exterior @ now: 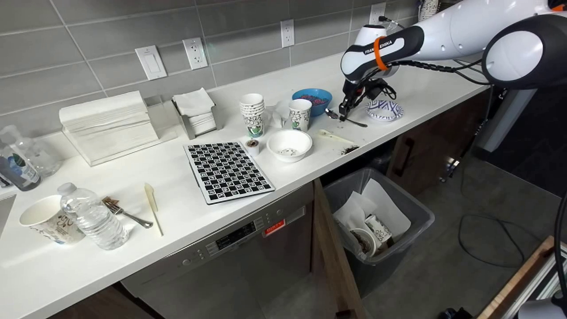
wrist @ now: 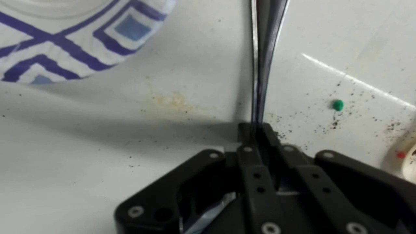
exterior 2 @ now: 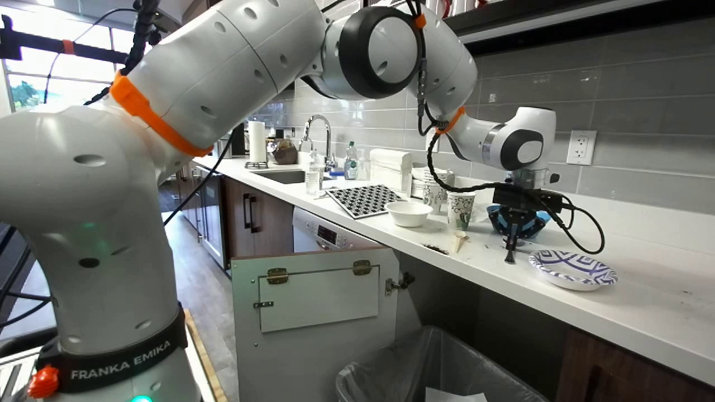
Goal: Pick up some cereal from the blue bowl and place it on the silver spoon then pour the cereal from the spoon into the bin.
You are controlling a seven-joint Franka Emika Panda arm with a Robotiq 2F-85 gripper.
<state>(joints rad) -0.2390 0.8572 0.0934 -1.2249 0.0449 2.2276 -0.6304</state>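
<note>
Pinching a silver spoon (wrist: 271, 52) near a blue bowl (exterior: 320, 110)

Above a white kitchen surface (exterior: 168, 168), a long white robot arm (exterior 2: 218, 61), bent and angled down at the wrist. Gripping the silver spoon partway along, its slim metal pinched tight between two black fingers (wrist: 249, 159). Seen close up in the wrist view, with the shiny handle jutting out from the fingers and broadening gradually. In an exterior view, placed with the spoon's oval head to the left of the fingers and the handle's tail to the right.

Just beside the spoon's head, toward the grey tiled wall (exterior: 252, 40): the round blue bowl, holding small reddish cereal pieces (exterior: 315, 99) and partly hidden by an upright patterned paper cup (exterior: 299, 117). Near the handle's tail: a shallow white plate (wrist: 74, 53) with a blue-purple geometric print.

Lower down, below the surface's front edge and beside an open cabinet door (exterior 2: 313, 357): a large dark-grey bin (exterior: 376, 272) with a clear liner (exterior 2: 385, 371), containing sheets of white paper (exterior: 389, 206) and a tipped patterned cup (exterior: 379, 228).

Close by the spoon: dark specks (wrist: 334, 123), a tiny green bit (wrist: 338, 105), a pale spoon (exterior: 328, 134) and a little heap of dark grounds (exterior: 350, 149). Farther left in an exterior view: a white bowl (exterior: 305, 142), a black-and-white checkered board (exterior: 228, 170), a stack of paper cups (exterior: 253, 120), a holder of napkins (exterior: 196, 105), a fork (exterior: 133, 218) and an upright clear plastic bottle (exterior: 94, 217).
</note>
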